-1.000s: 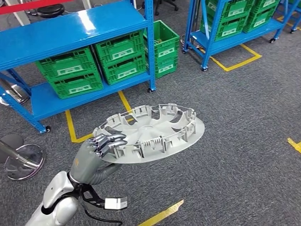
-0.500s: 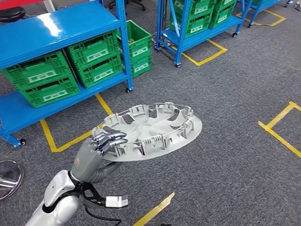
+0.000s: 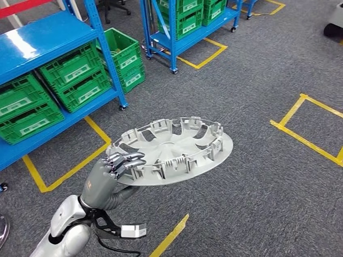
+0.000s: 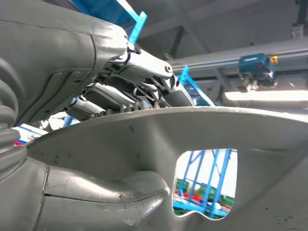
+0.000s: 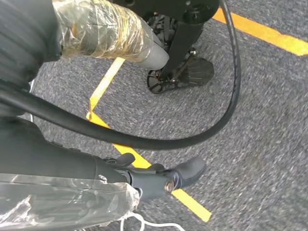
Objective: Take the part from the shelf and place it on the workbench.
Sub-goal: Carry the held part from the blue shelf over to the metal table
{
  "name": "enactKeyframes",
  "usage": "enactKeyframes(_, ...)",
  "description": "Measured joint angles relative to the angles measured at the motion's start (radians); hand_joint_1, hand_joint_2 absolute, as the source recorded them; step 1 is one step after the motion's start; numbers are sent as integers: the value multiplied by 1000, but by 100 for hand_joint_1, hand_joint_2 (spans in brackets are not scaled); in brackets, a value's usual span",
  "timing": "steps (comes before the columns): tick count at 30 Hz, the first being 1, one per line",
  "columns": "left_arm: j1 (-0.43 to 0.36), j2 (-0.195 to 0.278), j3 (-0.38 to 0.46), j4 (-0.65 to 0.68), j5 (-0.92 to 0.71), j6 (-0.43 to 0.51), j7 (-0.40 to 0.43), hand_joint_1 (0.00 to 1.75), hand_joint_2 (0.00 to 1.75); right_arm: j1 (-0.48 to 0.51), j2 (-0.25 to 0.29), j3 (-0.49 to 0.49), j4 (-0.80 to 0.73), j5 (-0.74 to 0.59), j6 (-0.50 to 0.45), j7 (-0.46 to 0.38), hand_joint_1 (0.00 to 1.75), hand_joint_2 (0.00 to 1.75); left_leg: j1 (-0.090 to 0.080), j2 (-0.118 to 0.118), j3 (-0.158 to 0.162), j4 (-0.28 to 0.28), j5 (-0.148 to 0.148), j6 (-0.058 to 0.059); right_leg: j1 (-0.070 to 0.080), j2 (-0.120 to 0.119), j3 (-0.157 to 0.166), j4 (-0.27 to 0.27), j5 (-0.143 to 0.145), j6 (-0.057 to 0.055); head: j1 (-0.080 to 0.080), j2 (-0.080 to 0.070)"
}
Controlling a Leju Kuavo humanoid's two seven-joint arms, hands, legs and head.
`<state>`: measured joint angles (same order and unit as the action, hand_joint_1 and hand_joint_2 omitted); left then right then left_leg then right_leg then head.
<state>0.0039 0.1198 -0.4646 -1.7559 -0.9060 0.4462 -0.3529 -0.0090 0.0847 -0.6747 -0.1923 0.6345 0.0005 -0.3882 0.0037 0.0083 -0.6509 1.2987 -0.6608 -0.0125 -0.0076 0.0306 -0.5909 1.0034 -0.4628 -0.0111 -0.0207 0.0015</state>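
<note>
gripping the rim of the round grey ribbed part (image 3: 173, 152), left hand (image 3: 106, 179) fingers (image 3: 121, 160) clenched on it.

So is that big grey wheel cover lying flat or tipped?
Roughly flat, ribbed side up: the left hand grips the wheel cover by its rim.

- Grey carpet floor (image 3: 251, 182) runs everywhere, yellow tape lines (image 3: 301, 140) marking bays at right.
- Green crates (image 3: 75, 75) sit stacked on the blue rack at far left.
- Another green crate (image 3: 126, 58) stands on the floor just beside that rack.
</note>
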Motion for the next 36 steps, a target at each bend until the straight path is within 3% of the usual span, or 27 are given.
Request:
enactKeyframes(6, 1, 0, 0, 0, -1, 0, 0, 175, 175, 1, 0, 0, 0, 1, 0, 0, 0, 175, 0, 0, -4, 9, 4, 0, 0, 8, 0, 1, 0, 0, 0, 0)
enactKeyframes(8, 2, 0, 0, 0, -2, 0, 0, 175, 175, 1, 0, 0, 0, 1, 0, 0, 0, 175, 0, -1, 2, -5, 19, 1, 0, 14, 0, 1, 1, 0, 0, 0)
enactKeyframes(9, 2, 0, 0, 0, -2, 0, 0, 175, 175, 2, 0, -1, 0, 1, 0, 0, 0, 175, 0, -1, 12, -27, 37, 2, 0, 20, 0, 2, 1, 1, 0, 0)
enactKeyframes(11, 0, 1, -1, 0, -25, 11, -8, 175, 175, 3, 0, -3, 0, 6, -1, 0, 0, 175, 5, -32, 74, -179, 112, 15, -2, 60, -15, 7, 7, 16, 0, 0)
enactKeyframes(12, -1, 2, -2, 0, -39, 17, -12, 175, 175, 4, 0, -5, 0, 9, -1, 0, 0, 175, 8, -40, 100, -245, 140, 24, -2, 64, -28, 17, 5, 27, 2, 0)
enactKeyframes(13, -3, 2, -2, 0, -52, 24, -17, 175, 175, 5, 0, -6, 0, 12, 0, 0, 0, 175, 10, -44, 121, -302, 163, 34, -2, 57, -48, 41, -6, 39, 6, 0)
enactKeyframes(14, -4, 2, -3, 0, -56, 27, -18, 175, 175, 6, 0, -7, 0, 13, 0, 0, 0, 175, 11, -26, 121, -306, 167, 41, -2, 33, -72, 82, -30, 47, 9, 0)
enactKeyframes(16, -4, 2, -2, 0, -56, 29, -18, 175, 175, 3, 0, -7, 0, 15, 0, 0, 0, 175, 6, 1, 119, -307, 168, 45, -3, -14, -132, 215, -95, 54, 14, 0)
enactKeyframes(18, -4, 3, -2, 0, -60, 31, -22, 175, 175, 3, 0, -7, 0, 17, 1, 0, 0, 175, 3, 30, 119, -306, 167, 45, -5, -25, -162, 293, -118, 59, 14, 0)
enactKeyframes(19, -4, 3, -3, 0, -65, 34, -28, 175, 175, 3, 0, -7, 0, 18, 2, 0, 0, 175, 3, 42, 119, -306, 166, 45, -5, -29, -147, 275, -103, 59, 14, 0)
enactKeyframes(20, -5, 3, -4, 0, -75, 41, -39, 175, 175, 4, 0, -8, 0, 21, 2, 0, 0, 175, 2, 53, 121, -306, 165, 44, -5, -36, -114, 220, -74, 58, 15, 0)
enactKeyframes(22, -10, 6, -11, 0, -109, 66, -64, 175, 175, 1, 0, -8, -1, 27, 4, -1, 0, 175, -1, 71, 124, -304, 160, 37, 1, -75, -31, 77, -27, 51, 15, 0)
enactKeyframes(24, -21, 13, -24, 0, -157, 103, -84, 175, 175, -5, 0, -8, -2, 35, 6, -2, 0, 175, -7, 89, 125, -301, 157, 28, 8, -99, 7, 8, -16, 40, 14, 0)
enactKeyframes(26, -36, 21, -41, 0, -206, 132, -91, 175, 175, -7, 0, -8, -2, 41, 9, -2, 0, 175, -9, 106, 126, -300, 155, 19, 9, -82, 6, 6, -15, 28, 13, 0)
enactKeyframes(28, -51, 30, -61, 0, -248, 148, -91, 175, 175, -6, 0, -8, -2, 47, 11, -2, 0, 175, -5, 78, 120, -279, 133, 10, 6, -61, 6, 1, -9, 16, 11, 0)
enactKeyframes(30, -61, 42, -80, 0, -278, 157, -88, 175, 175, -9, 0, -8, -2, 53, 12, -3, 0, 175, 1, 23, 82, -186, 77, 3, 2, -39, 6, -2, -5, 5, 8, 0)
enactKeyframes(32, -68, 57, -100, 1, -295, 163, -86, 175, 175, -14, 0, -8, -2, 56, 13, -3, 0, 175, 3, 1, 20, -53, 24, 1, 3, -12, 5, -1, -4, 0, 6, 0)
enactKeyframes(33, -72, 63, -110, 2, -300, 163, -86, 175, 175, -14, 0, -8, -2, 57, 13, -4, 0, 175, 3, -1, 1, -18, 21, 1, 4, 3, 4, 0, -4, 0, 6, 0)
enactKeyframes(34, -76, 67, -120, 3, -303, 164, -86, 175, 175, -14, 0, -8, -2, 57, 13, -4, 0, 175, 3, -2, -2, -19, 38, 2, 5, 17, 4, 1, -3, -1, 6, 0)
enactKeyframes(36, -82, 74, -132, 3, -305, 164, -86, 175, 175, -14, 0, -8, -2, 58, 13, -4, 0, 175, 3, -22, 41, -124, 116, 9, 5, 44, 4, 5, -3, 0, 6, 0)
